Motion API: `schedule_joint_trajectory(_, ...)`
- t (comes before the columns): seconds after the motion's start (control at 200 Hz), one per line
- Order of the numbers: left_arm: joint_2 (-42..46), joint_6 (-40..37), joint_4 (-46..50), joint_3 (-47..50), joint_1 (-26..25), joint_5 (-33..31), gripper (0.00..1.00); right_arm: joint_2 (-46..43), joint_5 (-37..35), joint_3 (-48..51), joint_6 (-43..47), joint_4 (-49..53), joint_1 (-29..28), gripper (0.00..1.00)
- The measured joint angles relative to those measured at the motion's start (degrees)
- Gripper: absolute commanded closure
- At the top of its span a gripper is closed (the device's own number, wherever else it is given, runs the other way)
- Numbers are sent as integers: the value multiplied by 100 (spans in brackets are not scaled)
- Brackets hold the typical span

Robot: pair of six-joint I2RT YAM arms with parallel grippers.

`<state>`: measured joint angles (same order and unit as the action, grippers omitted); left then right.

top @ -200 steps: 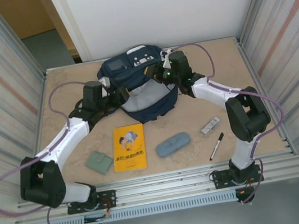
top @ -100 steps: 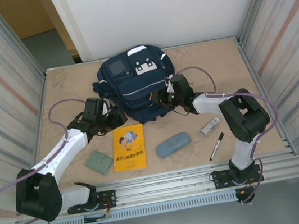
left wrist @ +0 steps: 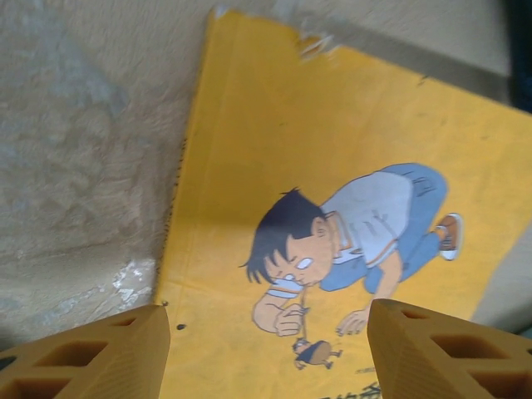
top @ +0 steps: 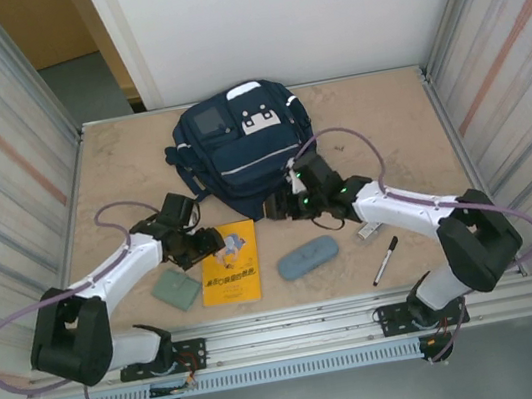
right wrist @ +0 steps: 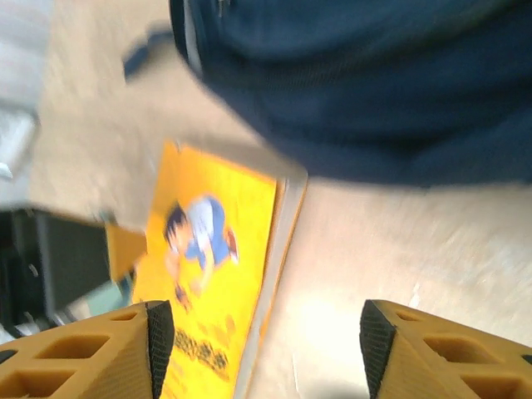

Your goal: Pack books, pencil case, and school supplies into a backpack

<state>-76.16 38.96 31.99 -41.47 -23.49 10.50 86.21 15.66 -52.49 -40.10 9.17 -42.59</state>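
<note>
While the table (top: 118,162) carries everything, the backpack (top: 243,147) lies top centre of the overhead view, front w/ white patches facing up. Left arm (top: 115,269): jaws spread, nothing btwn them, over the upper part of the book (top: 229,263). Right arm (top: 399,207): jaws spread, empty, just below the backpack's lower edge. Book lies flat, lower centre-left. Pencil case (top: 308,257) near its right side, apart. Pad (top: 176,288) just left of the book. Marker (top: 385,261) lower right, bar (top: 374,224) just above it.

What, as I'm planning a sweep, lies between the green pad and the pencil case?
The yellow book, flat between pad and pencil case, seen from the top view.
</note>
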Motion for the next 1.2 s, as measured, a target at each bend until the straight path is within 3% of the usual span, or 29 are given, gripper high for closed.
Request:
schedule_joint_trajectory(0.16, -380, -149, -26, -2, 0, 142, 33, 866, 9, -302, 4, 352, -813, 44)
schedule_joint_trajectory(0.471, -404, -195, -321, 55, 28, 479, 28, 1880, 254, -807, -177, 382, -957, 49)
schedule_joint_trajectory(0.606, -299, -192, -444, 157, 28, 511, 27, 1882, 234, -811, -219, 396, -957, 68)
schedule_joint_trajectory(0.671, -245, -188, -509, 205, 42, 560, 21, 1915, 210, -811, -262, 393, -955, 71)
schedule_joint_trajectory(0.692, -227, -188, -525, 214, 46, 588, 5, 1932, 212, -811, -264, 387, -949, 71)
schedule_joint_trajectory(0.717, -210, -212, -535, 225, 50, 610, 2, 1965, 216, -811, -269, 369, -942, 74)
schedule_joint_trajectory(0.852, -33, -168, -584, 273, 79, 730, 1, 2052, 479, -822, -271, 240, -776, 81)
schedule_joint_trajectory(1.198, -52, -170, -501, 544, 291, 763, 8, 2092, 804, -793, -140, 133, -494, 87)
